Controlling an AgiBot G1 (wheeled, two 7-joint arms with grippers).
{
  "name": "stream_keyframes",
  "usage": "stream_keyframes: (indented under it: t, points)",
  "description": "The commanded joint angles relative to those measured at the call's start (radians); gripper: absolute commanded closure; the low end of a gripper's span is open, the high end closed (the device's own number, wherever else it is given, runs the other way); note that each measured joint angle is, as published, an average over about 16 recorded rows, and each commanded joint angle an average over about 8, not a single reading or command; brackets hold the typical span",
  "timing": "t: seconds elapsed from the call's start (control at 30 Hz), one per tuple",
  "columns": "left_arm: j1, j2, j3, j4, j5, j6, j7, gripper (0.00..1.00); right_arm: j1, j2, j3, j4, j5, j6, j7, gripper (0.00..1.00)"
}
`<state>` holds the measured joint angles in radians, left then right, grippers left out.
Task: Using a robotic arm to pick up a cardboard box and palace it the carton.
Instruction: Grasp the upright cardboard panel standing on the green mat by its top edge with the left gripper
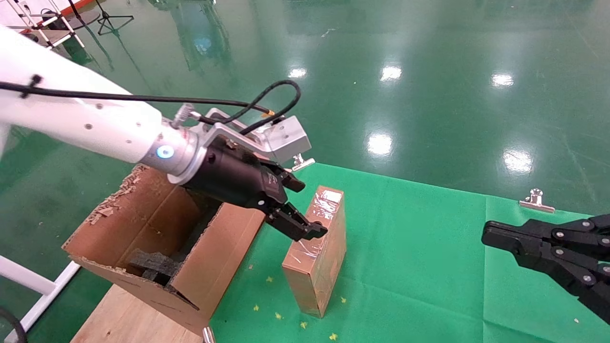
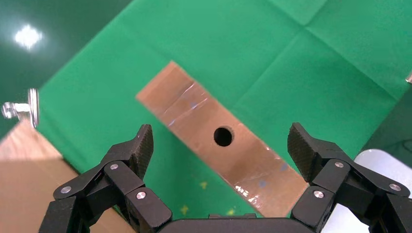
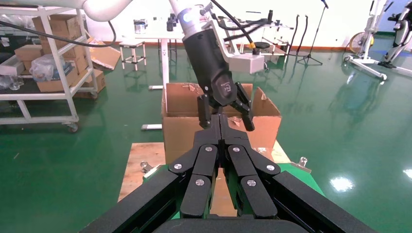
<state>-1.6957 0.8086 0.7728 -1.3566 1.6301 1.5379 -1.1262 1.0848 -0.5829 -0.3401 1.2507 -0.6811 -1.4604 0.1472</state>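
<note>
The slim brown cardboard box (image 1: 317, 252), wrapped in shiny tape, stands on edge on the green cloth (image 1: 429, 247). Its narrow side with the round hole faces up in the left wrist view (image 2: 194, 116). My left gripper (image 1: 307, 208) is open on the white arm, just above the box's top. Its fingers (image 2: 141, 145) stand wide apart over the box, with nothing held. The large torn carton (image 1: 143, 228) with black foam inside (image 1: 152, 267) stands left of the box. My right gripper (image 1: 488, 236) is shut and empty at the right. The right wrist view shows its tips (image 3: 221, 121) pointing toward the carton (image 3: 180, 128).
The carton rests on a wooden board (image 1: 119, 319) at the table's left end. Silver clips (image 1: 536, 200) (image 1: 302, 163) hold the cloth at the far edge. Beyond is shiny green floor. A white frame (image 1: 33, 286) stands at the lower left.
</note>
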Motion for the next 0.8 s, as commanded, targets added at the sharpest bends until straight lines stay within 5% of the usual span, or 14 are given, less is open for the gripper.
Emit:
stream_keyframes:
  t: [0.03, 0.47, 0.8]
  points:
    - [-0.013, 0.013, 0.022, 0.001, 0.021, 0.001, -0.046, 0.00, 0.000, 0.000, 0.000, 0.000, 0.000, 0.000, 0.000, 1.00]
    - [-0.074, 0.130, 0.170, 0.004, 0.170, 0.003, -0.399, 0.00, 0.000, 0.000, 0.000, 0.000, 0.000, 0.000, 0.000, 1.00]
    - [-0.071, 0.176, 0.240, -0.001, 0.265, -0.040, -0.526, 0.00, 0.000, 0.000, 0.000, 0.000, 0.000, 0.000, 0.000, 1.00]
